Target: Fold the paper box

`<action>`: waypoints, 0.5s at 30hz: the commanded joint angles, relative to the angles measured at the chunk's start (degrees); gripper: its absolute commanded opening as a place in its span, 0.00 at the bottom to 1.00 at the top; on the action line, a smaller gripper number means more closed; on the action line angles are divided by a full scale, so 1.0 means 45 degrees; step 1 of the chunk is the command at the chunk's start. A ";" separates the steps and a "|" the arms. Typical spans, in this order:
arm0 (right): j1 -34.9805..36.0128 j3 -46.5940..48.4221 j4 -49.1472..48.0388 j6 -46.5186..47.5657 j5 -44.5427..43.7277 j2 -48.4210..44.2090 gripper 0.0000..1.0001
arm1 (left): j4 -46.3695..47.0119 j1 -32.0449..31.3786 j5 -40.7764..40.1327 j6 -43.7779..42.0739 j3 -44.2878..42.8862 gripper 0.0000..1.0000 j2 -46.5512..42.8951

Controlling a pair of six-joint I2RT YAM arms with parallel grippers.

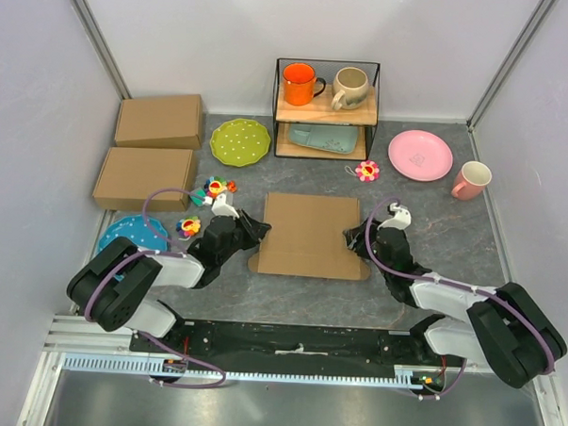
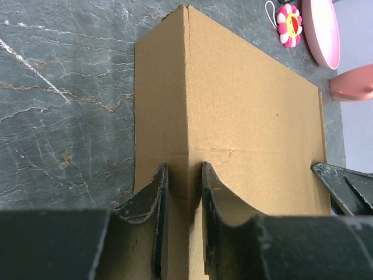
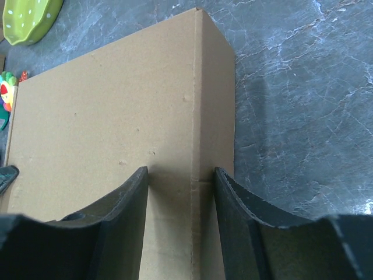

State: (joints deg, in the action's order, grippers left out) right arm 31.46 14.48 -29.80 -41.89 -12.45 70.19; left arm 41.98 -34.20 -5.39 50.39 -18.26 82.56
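Note:
The paper box (image 1: 309, 235), plain brown cardboard, lies flat-topped in the middle of the table between my two arms. My left gripper (image 1: 252, 232) sits at its left edge. In the left wrist view the jaws (image 2: 185, 175) stand narrow, shut on the box's (image 2: 250, 116) raised left fold line, one finger outside the side strip and one over the top face. My right gripper (image 1: 359, 240) is at the right edge. The right wrist view shows it (image 3: 180, 175) open, straddling the box's (image 3: 116, 105) right fold line with a gap on each side.
Two ready-made brown boxes (image 1: 159, 120) (image 1: 144, 177) sit at the back left. Also there: green plate (image 1: 240, 141), wire rack (image 1: 372, 111) with orange mug (image 1: 299, 83) and beige mug (image 1: 351, 87), pink plate (image 1: 419, 155), pink mug (image 1: 471, 181), flower toy (image 1: 367, 170), blue plate (image 1: 132, 233).

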 commanded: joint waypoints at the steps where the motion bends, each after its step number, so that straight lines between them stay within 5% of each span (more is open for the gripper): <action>1: 0.0235 -0.0484 0.1114 -0.0555 0.1496 0.0749 0.33 | -0.0520 -0.0311 0.1393 0.0481 0.0698 0.14 0.0423; 6: 0.0215 -0.0035 0.2265 -0.0322 0.1224 -0.0167 0.31 | -0.2173 -0.0311 0.0730 0.0092 0.0387 0.12 -0.1194; 8: 0.0215 0.0219 0.2987 -0.0145 0.1029 -0.0772 0.46 | -0.2841 -0.0311 0.0476 -0.0201 0.0153 0.16 -0.1724; 11: 0.0215 0.0551 0.4042 0.0089 0.0502 -0.1690 0.62 | -0.4052 -0.0272 -0.0226 -0.0183 -0.0062 0.33 -0.2740; 15: 0.0215 0.1291 0.5234 0.0343 -0.0104 -0.2803 0.71 | -0.4971 -0.0116 -0.0696 -0.0124 -0.0316 0.53 -0.4165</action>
State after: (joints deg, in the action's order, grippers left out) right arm 32.05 16.25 -16.19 -42.11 -11.49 61.58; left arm 26.46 -34.85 -5.91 50.59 -17.10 69.32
